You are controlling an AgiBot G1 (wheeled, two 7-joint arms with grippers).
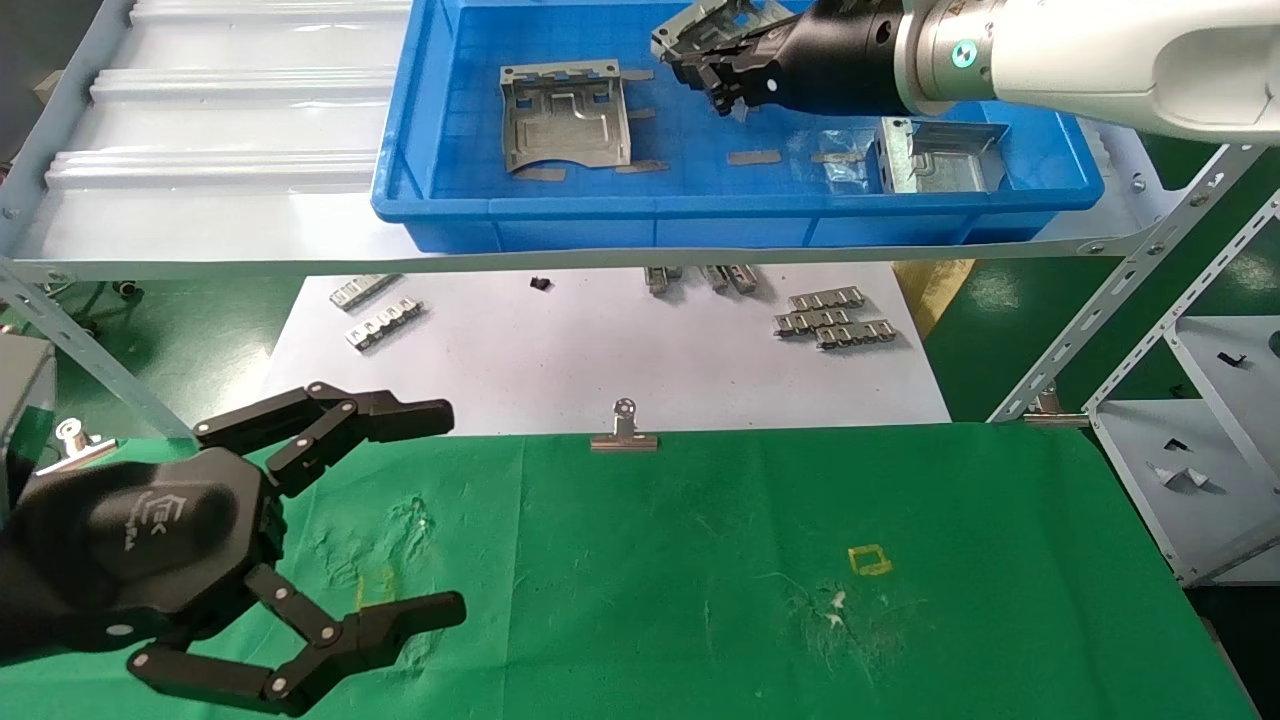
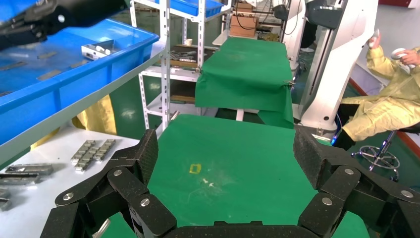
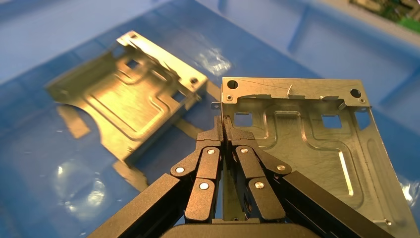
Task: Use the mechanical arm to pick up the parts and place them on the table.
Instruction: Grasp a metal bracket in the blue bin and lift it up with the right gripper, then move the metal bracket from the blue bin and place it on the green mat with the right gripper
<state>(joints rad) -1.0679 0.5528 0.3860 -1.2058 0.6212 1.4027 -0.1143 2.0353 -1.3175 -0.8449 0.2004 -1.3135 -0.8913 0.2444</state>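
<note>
Edge-pinching is why your right end effector, clenched on one part, carries it tilted above the blue bin's far side, while the left end effector waits released over the green table

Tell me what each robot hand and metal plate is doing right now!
Right black jointed gripper: shut on grey stamped metal plate, lifted above the blue plastic bin.
Left black jointed gripper: open, empty, over green cloth table.
Two other grey plates: lying in the bin.
</note>
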